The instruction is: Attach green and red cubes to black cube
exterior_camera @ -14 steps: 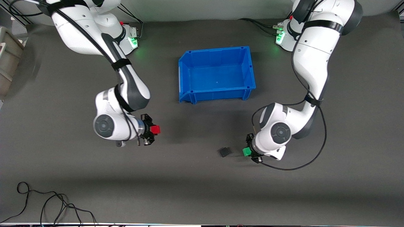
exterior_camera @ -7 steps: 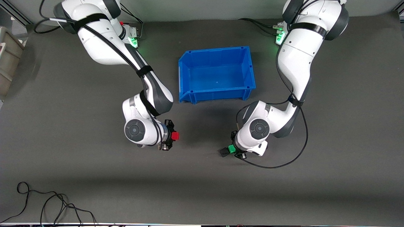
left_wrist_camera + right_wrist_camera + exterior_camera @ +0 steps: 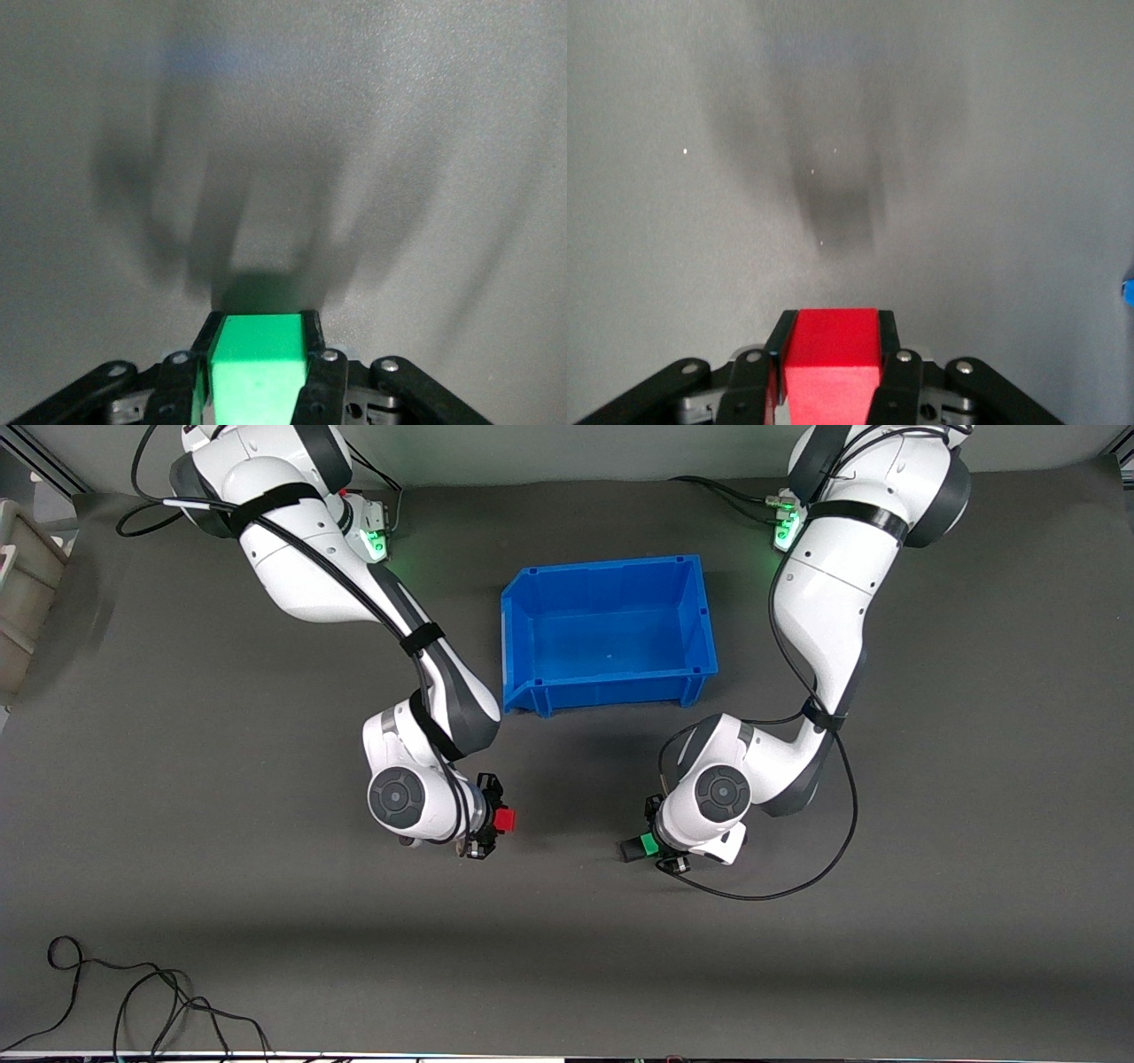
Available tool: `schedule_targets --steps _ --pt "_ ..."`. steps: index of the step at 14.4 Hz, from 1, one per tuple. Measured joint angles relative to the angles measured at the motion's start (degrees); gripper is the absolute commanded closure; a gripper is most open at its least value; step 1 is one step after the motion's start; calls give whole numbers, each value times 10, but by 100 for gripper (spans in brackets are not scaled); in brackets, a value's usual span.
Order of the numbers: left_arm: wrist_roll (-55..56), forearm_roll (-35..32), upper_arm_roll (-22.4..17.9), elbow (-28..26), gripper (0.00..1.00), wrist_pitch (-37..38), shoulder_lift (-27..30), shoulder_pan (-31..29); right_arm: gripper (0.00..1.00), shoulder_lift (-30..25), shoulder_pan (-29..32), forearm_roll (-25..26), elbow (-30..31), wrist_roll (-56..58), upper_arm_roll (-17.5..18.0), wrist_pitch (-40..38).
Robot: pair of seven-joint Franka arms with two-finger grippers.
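Desk [image 3: 974,797]: dark grey mat carrying all the items listed.
Blue bin [image 3: 519,646]: open, with nothing showing in it; farther from the front camera than both cubes in hand.
Left gripper [image 3: 654,849]: low at the desk, jaws clamped on the green cube [image 3: 649,844], which the left wrist view shows pinched between both fingers [image 3: 326,372].
Right gripper [image 3: 493,825]: toward the right arm's end of the desk, jaws clamped on the red cube [image 3: 505,820], well apart from the black cube.
Black cube [image 3: 631,851]: on the desk, touching the green cube's face or just beside it; contact cannot be confirmed.
Step in hand: judged to be joining green to black.
Next move: likely a firm, square press of green, then red brought to black's free face.
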State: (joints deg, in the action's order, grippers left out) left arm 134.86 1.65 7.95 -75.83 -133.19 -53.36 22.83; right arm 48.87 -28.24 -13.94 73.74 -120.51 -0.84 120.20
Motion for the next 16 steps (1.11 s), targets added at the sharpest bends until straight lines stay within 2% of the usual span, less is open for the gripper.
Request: schedule_targets --steps 6,10,16 --pt "-27 -7 1 24 100 1 0 28 100 14 -19 0 -12 -77 11 29" --pt "-105 -11 1 32 100 5 0 58 100 18 -55 0 -12 -122 11 39" --pt "-217 -10 2 45 100 46 1 57 100 28 -69 0 -12 -137 9 50"
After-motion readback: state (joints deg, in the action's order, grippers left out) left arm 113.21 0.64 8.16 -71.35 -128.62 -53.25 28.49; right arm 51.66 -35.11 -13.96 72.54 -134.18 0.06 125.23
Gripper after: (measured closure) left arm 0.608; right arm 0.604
